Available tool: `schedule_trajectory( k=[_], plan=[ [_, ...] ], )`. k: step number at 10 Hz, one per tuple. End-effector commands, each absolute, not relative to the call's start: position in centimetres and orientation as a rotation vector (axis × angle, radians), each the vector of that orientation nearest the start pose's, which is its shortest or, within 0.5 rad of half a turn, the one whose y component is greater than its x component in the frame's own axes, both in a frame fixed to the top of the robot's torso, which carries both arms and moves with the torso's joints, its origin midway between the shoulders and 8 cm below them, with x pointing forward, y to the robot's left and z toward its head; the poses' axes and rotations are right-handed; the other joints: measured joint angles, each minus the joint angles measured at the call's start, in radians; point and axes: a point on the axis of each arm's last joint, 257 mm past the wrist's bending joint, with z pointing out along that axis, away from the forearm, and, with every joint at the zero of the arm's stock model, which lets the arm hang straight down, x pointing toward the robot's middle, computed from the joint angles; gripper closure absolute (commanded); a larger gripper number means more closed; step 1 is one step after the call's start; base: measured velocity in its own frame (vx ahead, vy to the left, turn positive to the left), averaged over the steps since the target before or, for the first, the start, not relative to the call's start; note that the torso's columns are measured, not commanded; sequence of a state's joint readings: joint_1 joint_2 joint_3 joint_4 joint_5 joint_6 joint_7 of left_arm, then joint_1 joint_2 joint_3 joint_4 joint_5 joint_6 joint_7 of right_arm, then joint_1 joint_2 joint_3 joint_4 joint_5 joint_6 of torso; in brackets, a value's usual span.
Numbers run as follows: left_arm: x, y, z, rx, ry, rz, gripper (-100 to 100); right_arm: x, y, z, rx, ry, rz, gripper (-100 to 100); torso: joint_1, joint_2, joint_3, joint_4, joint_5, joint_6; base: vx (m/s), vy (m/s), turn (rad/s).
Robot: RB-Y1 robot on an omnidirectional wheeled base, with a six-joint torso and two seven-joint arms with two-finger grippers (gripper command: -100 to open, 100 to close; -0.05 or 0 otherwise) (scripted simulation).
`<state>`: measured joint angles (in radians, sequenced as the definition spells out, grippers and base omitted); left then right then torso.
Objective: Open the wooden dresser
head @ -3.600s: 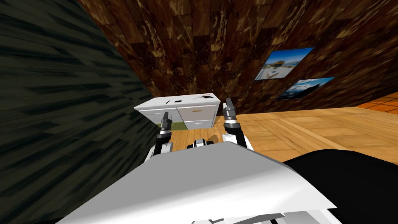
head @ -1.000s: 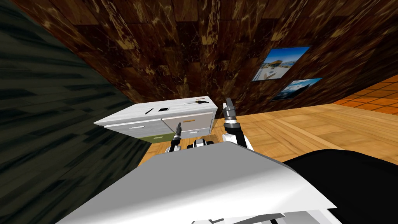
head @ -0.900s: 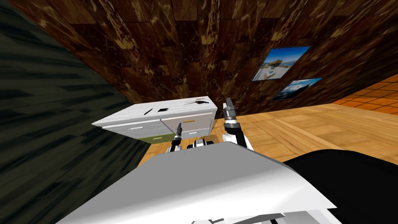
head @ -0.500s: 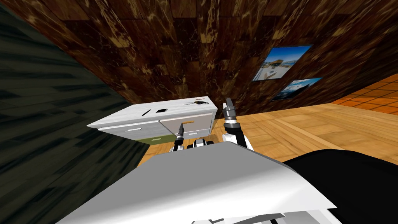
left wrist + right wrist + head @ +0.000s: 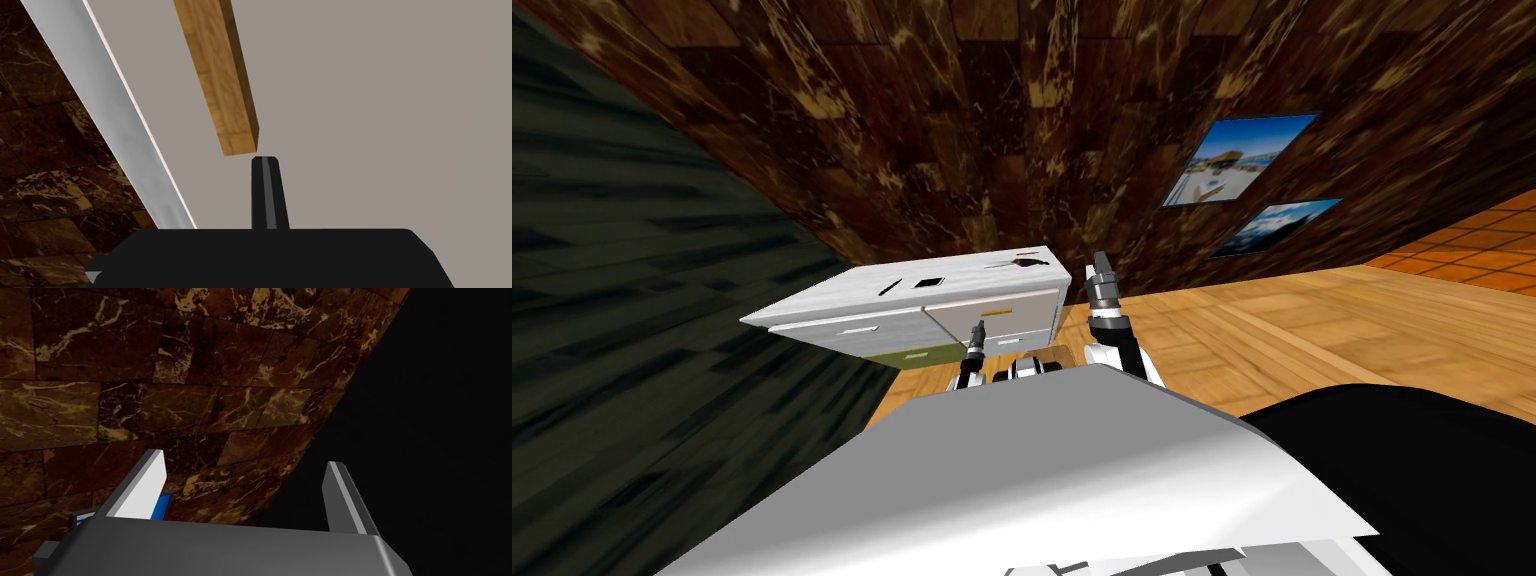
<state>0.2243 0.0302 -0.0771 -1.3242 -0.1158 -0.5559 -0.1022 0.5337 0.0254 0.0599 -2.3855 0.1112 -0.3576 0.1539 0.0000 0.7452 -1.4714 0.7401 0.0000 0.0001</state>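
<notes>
The dresser [image 5: 912, 300] is a low white-grey cabinet with drawer fronts, standing against the dark brown marbled wall. Its upper right drawer carries a short wooden bar handle [image 5: 999, 311] [image 5: 222, 75]. My left gripper [image 5: 975, 335] [image 5: 265, 162] is right at that pale drawer front [image 5: 375, 125]. Its fingers are shut together into one dark blade, their tip just short of the handle's end and with nothing between them. My right gripper [image 5: 1102, 270] [image 5: 245, 459] is raised beside the dresser's right end, open and empty.
A dark streaked wall [image 5: 642, 330] closes in on the left, close to the dresser's left end. Small dark items [image 5: 1027, 263] lie on the dresser top. Two framed pictures [image 5: 1237, 160] hang on the brown wall, and wooden floor [image 5: 1272, 320] spreads to the right.
My left gripper's fingers have gone from open to shut. The hand has shifted a little to the right, up to the handle of the upper right drawer. The right arm has stayed put.
</notes>
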Motion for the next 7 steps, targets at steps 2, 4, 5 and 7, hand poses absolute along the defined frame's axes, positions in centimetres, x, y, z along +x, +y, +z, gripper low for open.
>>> schedule_trajectory(
  k=[2,4,5,7],
  plan=[
    [44.0,20.8,-30.9,-0.940,1.278,-1.134,100,34.8,-25.7,3.3,0.606,0.735,1.114,0,-0.001,-0.005,-0.003,-0.002,0.000,0.000,-0.198,-0.008,0.019],
    [43.9,22.0,-31.1,-0.906,1.304,-1.109,-100,34.8,-25.7,3.3,0.607,0.735,1.114,0,0.000,-0.013,-0.007,-0.003,0.000,0.000,-0.058,-0.005,-0.001],
    [43.9,22.5,-31.1,-0.894,1.313,-1.100,-100,34.8,-25.7,3.3,0.607,0.735,1.114,0,0.001,-0.016,-0.010,-0.004,0.000,0.000,0.013,-0.004,0.000],
    [44.0,23.6,-31.0,-0.862,1.335,-1.078,-100,34.7,-25.7,3.3,0.607,0.735,1.114,0,0.000,-0.011,-0.007,-0.003,0.000,0.000,0.041,-0.006,-0.002]
  ],
)
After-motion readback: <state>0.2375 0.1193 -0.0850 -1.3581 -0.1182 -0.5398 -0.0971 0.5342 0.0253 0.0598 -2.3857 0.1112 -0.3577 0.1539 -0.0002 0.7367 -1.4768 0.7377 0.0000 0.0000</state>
